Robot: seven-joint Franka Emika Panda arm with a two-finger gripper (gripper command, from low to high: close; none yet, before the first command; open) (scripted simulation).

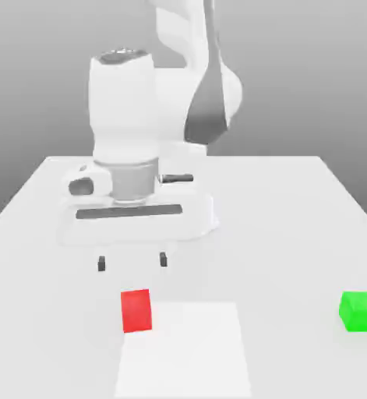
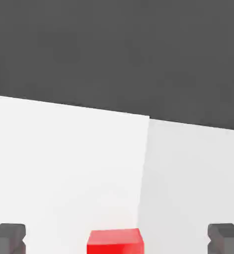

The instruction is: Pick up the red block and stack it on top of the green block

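The gripper (image 1: 132, 263) gapes wide, holding nothing; the red block (image 1: 135, 310) lies at its six o'clock, apart.

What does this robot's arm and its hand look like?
The arm is glossy white, built of rounded segments with dark grey joint sections. Its hand is a wide white bar carrying a gripper with two small dark grey square fingertips.

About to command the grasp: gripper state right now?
Gripper: open, fingers spread, holding nothing; red block not between them yet.
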